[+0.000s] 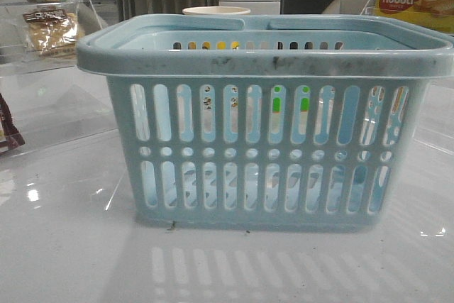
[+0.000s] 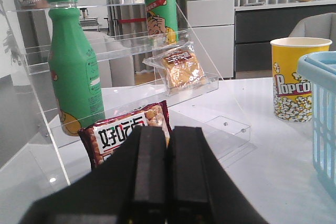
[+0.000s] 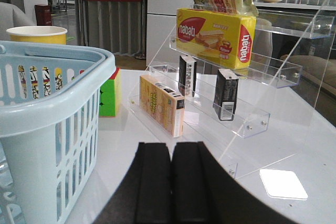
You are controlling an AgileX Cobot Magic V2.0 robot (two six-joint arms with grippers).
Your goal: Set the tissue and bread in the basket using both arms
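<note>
The light-blue basket point(image 1: 262, 51) stands in the middle of the table, and also shows in the left wrist view point(image 2: 320, 72) and the right wrist view point(image 3: 52, 108). The bread point(image 2: 181, 69), golden-brown in a clear packet, leans on a clear shelf at the left point(image 1: 50, 30). Two small, nearly black tissue packs point(image 3: 187, 74) point(image 3: 226, 94) stand upright on the clear stepped shelf at the right. My left gripper point(image 2: 167, 129) is shut and empty, short of the bread's shelf. My right gripper point(image 3: 171, 145) is shut and empty, beside the basket and short of the packs. Neither gripper shows in the front view.
Green bottles point(image 2: 73, 72) and a red snack bag point(image 2: 126, 129) stand on the left shelf. A yellow popcorn cup point(image 2: 293, 77) stands behind the basket. On the right are the nabati box point(image 3: 215, 27), an orange carton point(image 3: 161, 103) and a colour cube point(image 3: 109, 95).
</note>
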